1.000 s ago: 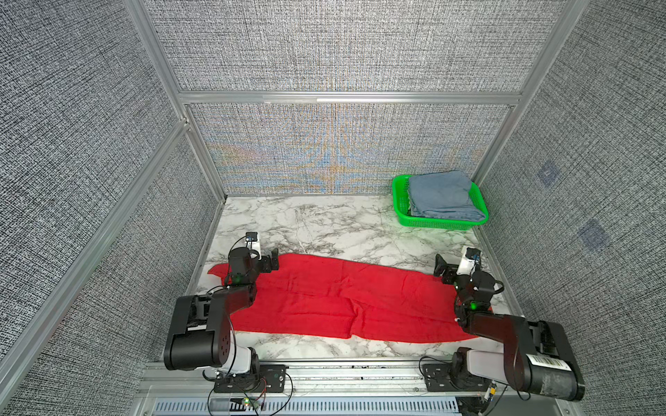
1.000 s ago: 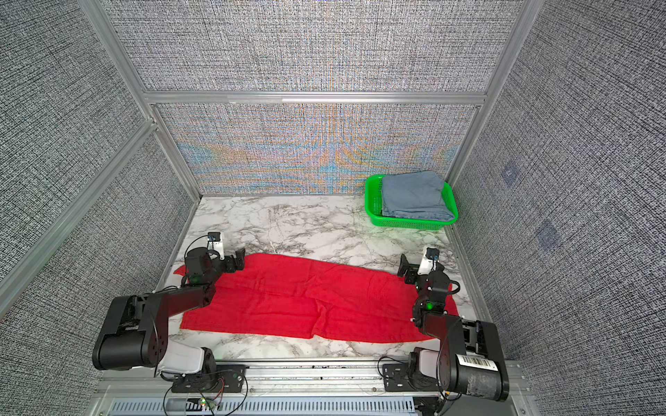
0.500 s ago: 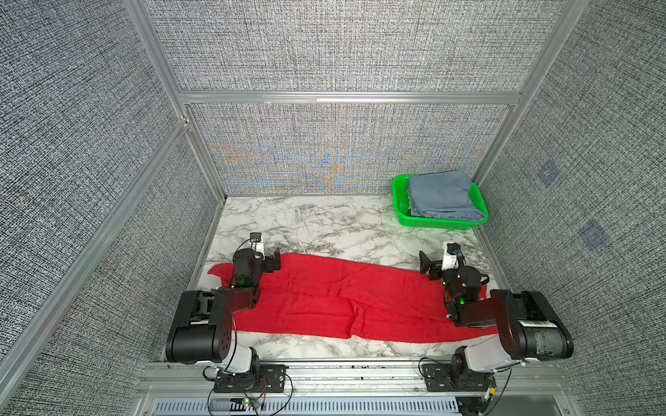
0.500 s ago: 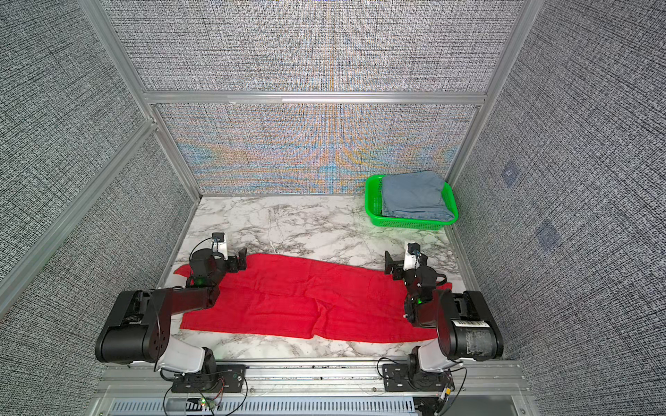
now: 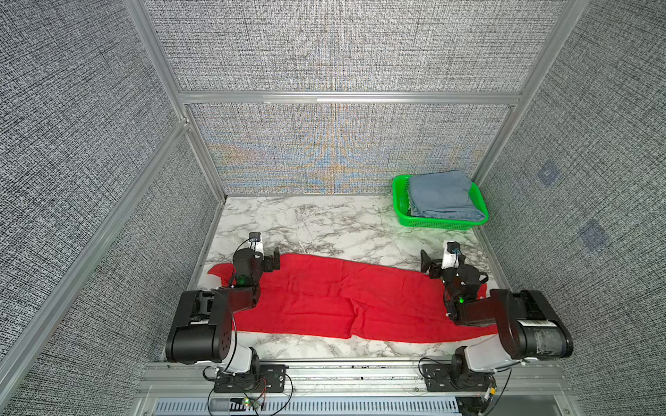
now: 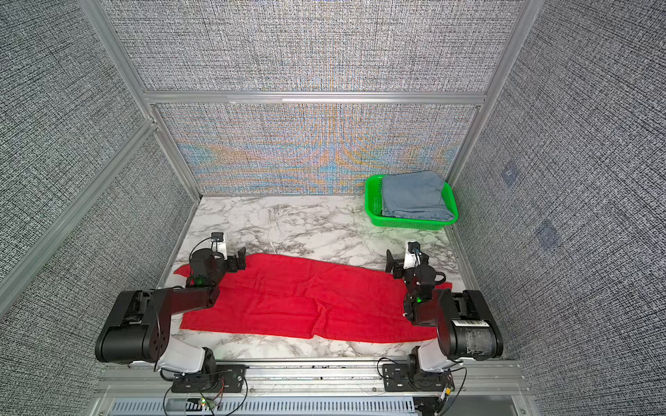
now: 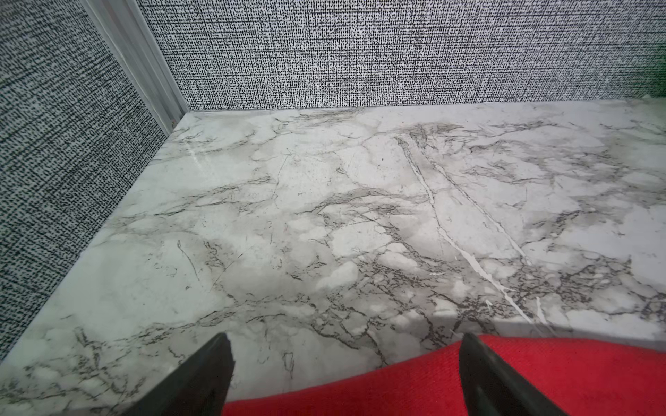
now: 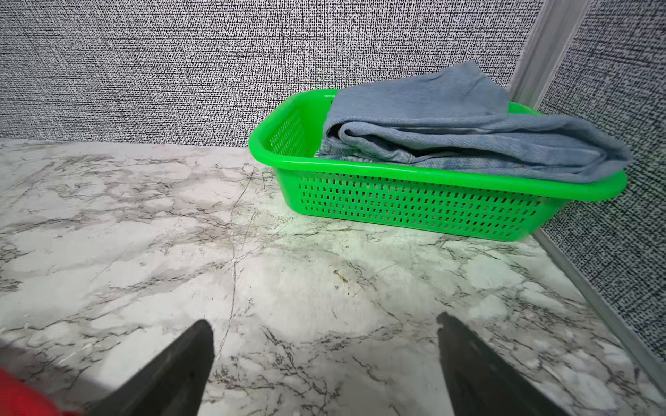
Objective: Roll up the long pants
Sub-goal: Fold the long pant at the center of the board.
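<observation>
The long pants (image 5: 324,291) (image 6: 288,291) lie flat and unrolled across the near half of the marble tabletop (image 5: 324,223), stretched from the left wall to the right one, with a raised crease near the middle. At their left end, the left gripper (image 7: 344,344) hovers well above the table at the cloth's far edge, pointing toward the back wall. Its jaws are spread wide and hold nothing. In the left wrist view, one of the fingers (image 7: 497,381) lies over the red fabric (image 7: 396,381) and the other over bare marble. Whether either touches the cloth cannot be told. At the pants' right end, the right gripper (image 8: 324,322) is also just past the far edge and also faces the back wall, with its jaws wide apart and empty. The right wrist view shows marble between the jaws and only a scrap of red (image 8: 21,396) beside one finger (image 8: 173,374). Well beyond it, in the back right corner, a green basket (image 5: 400,201) (image 8: 396,201) holds a folded blue-grey denim garment (image 5: 439,196) (image 8: 468,126).
</observation>
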Action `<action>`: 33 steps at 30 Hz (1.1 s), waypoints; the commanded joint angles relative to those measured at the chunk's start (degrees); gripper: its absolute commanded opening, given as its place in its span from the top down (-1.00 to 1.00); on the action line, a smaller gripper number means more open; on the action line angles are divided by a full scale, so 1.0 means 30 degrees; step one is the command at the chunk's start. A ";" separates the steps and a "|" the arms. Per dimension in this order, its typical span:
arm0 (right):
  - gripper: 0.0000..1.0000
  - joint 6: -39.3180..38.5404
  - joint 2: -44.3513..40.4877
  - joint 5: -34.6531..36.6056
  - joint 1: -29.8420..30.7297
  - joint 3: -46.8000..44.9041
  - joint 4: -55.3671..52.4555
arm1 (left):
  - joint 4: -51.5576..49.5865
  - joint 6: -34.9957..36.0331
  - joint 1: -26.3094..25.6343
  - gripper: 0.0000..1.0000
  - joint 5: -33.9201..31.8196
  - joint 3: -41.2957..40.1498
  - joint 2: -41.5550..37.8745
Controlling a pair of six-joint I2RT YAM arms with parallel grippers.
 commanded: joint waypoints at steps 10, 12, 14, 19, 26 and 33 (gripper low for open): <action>-0.98 -0.0122 0.0013 0.0127 0.0026 0.0070 0.0225 | 0.0220 0.0026 -0.0012 -0.99 -0.0120 0.0061 -0.0019; -0.98 -0.0122 -0.0007 0.0116 0.0017 0.0062 0.0228 | 0.0209 0.0010 -0.0012 -0.99 -0.0120 0.0061 -0.0012; -0.98 -0.0122 0.0000 0.0131 0.0017 0.0070 0.0225 | 0.0220 0.0006 -0.0012 -0.99 -0.0120 0.0069 -0.0010; -0.98 -0.0122 -0.0009 0.0131 0.0024 0.0055 0.0230 | 0.0220 0.0019 -0.0012 -0.99 -0.0120 0.0063 -0.0019; -0.98 -0.0122 0.0001 0.0135 0.0035 0.0066 0.0229 | 0.0220 0.0027 -0.0012 -0.99 -0.0118 0.0061 -0.0002; -0.98 -0.0187 0.0014 0.0566 0.0250 0.0129 0.0145 | 0.0220 0.0005 -0.0012 -0.99 -0.0120 0.0061 -0.0019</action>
